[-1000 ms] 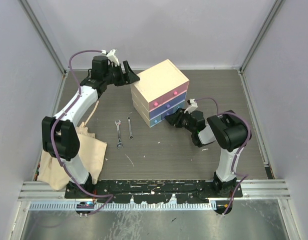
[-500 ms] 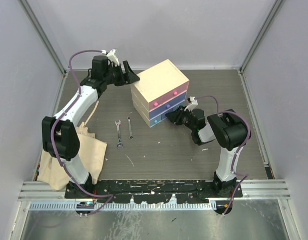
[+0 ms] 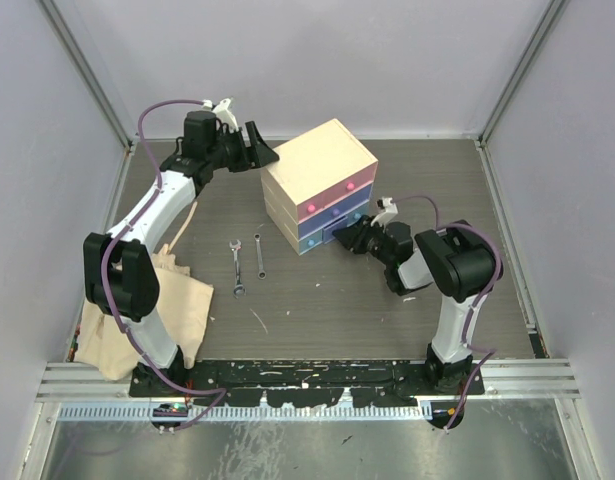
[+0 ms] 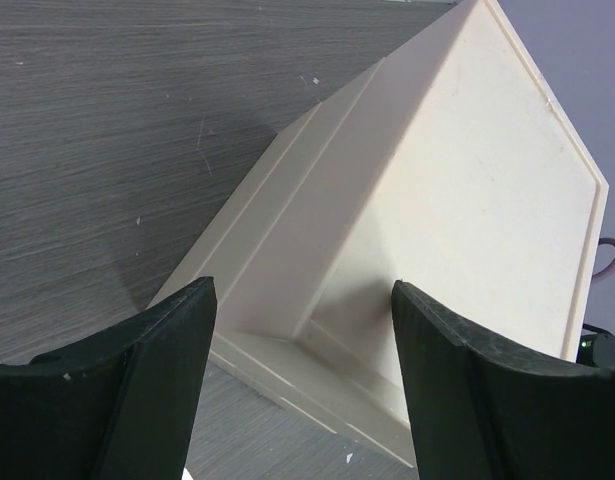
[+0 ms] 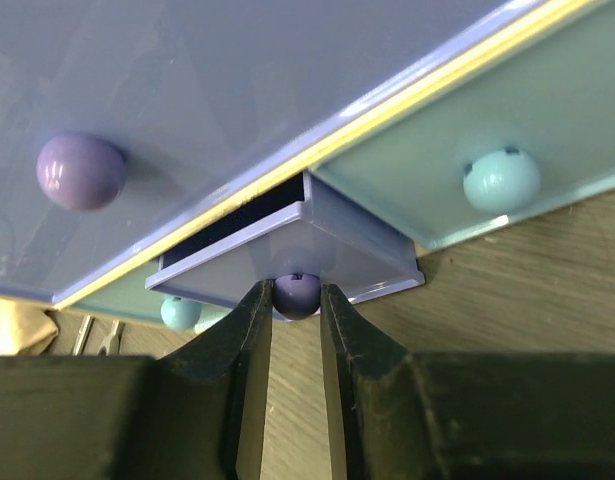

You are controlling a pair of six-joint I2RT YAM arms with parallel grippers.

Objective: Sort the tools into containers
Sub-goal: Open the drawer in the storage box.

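The cream chest (image 3: pixel 322 160) stands at the table's middle back, with pink, purple and blue drawers on its front. My right gripper (image 5: pixel 296 296) is shut on the round purple knob (image 5: pixel 297 290) of a purple drawer (image 5: pixel 287 255), which sticks out a little from the chest front. In the top view the right gripper (image 3: pixel 341 236) sits at the chest's lower right front. My left gripper (image 4: pixel 302 300) is part shut on the chest's back corner (image 4: pixel 467 180), fingers (image 4: pixel 167 340) apart on either side, holding the chest steady. Two silver wrenches (image 3: pixel 237 265) (image 3: pixel 259 255) lie on the table left of the chest.
A beige cloth (image 3: pixel 178 324) lies at the near left under the left arm. A thin pale stick (image 3: pixel 257 320) lies in front of the wrenches. Another purple knob (image 5: pixel 80 172) and a blue knob (image 5: pixel 500 178) show on neighbouring drawers. Walls enclose the table on three sides.
The right gripper has shifted very slightly at the chest front. The left arm and the wrenches have not moved.
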